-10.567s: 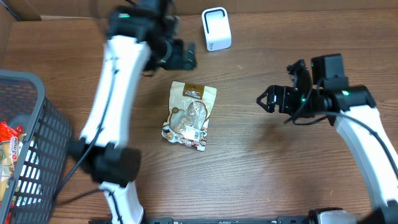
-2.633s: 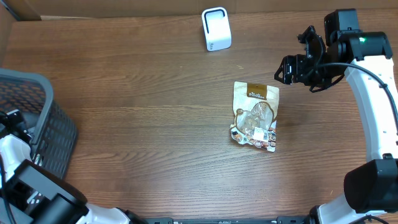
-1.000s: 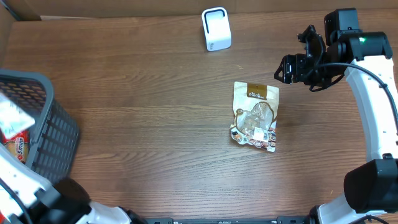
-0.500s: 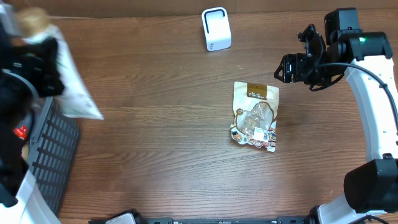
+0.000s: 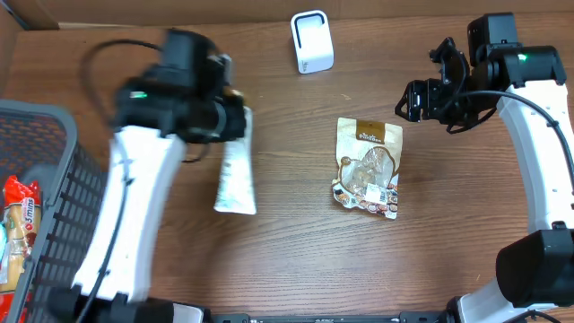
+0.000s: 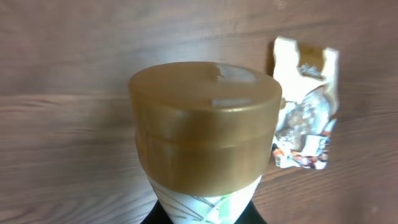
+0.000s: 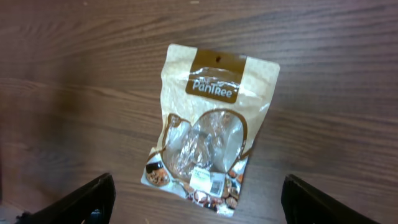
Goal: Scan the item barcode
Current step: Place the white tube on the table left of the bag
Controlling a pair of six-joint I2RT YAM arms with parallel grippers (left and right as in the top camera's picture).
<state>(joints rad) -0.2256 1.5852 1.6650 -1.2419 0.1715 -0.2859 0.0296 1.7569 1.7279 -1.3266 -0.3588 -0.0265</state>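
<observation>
White tube (image 5: pixel 235 175) with gold cap (image 6: pixel 205 134), clamped in left gripper (image 5: pixel 231 121) just below the cap, over wooden table (image 5: pixel 296 260) left of centre. Well apart to the upper right: white scanner (image 5: pixel 311 41) upright at the far edge, open wood between. Brown-and-cream pouch (image 5: pixel 369 168) lying flat right of centre, near right gripper (image 5: pixel 417 90), fingers spread wide, gripping nothing. Grey basket (image 5: pixel 67 179) with red snack packs (image 5: pixel 20 202) at the left edge. Bare wood along the near edge.

This looks like a mock shop checkout. A white barcode scanner (image 5: pixel 311 41) stands at top centre, and a plastic basket (image 5: pixel 56 175) of snack packets (image 5: pixel 18 211) sits at the left.
</observation>
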